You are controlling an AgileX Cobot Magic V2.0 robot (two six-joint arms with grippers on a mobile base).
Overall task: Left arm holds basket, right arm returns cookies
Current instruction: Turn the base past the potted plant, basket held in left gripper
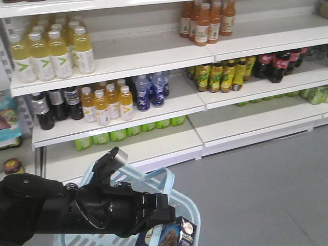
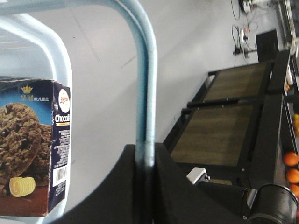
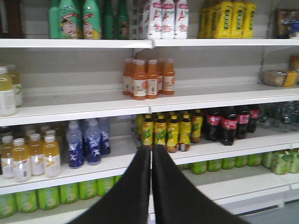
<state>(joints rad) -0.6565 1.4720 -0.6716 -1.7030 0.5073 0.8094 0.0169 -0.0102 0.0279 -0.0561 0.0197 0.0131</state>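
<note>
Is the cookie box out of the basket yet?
No, the cookies sit inside the basket that the left gripper holds.

The left claw (image 2: pixel 145 150) clamps the basket handle (image 2: pixel 148 79), cookies (image 2: pixel 35 144) lying alongside.

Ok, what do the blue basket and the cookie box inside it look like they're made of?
The basket looks like moulded plastic, pale blue, faintly glossy: smooth rounded handle, slotted walls. The cookie box seems printed cardboard with a slight sheen: crisp folded edges, barcode, photo print.
</note>
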